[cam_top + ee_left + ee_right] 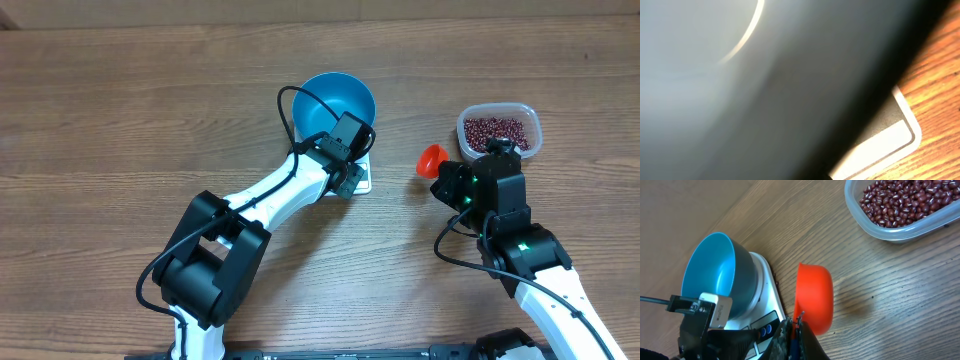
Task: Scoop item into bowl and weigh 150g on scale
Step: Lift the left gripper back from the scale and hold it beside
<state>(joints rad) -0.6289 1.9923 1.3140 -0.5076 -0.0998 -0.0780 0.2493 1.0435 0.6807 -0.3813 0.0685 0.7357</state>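
Sitting on the flat white scale (pixel 769 287), the round blue plastic bowl (pixel 335 100) stands just beside the closed left jaws. Right jaws clamp an orange plastic scoop (pixel 815 297); dark red beans (pixel 905 200) fill a clear tub (pixel 890 233).

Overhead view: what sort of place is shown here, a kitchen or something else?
Probably a robot test bench, not a kitchen: two robot arms at a wooden table, a blue bowl on a white scale, and an orange scoop held in the right pincer near a tub of red beans.
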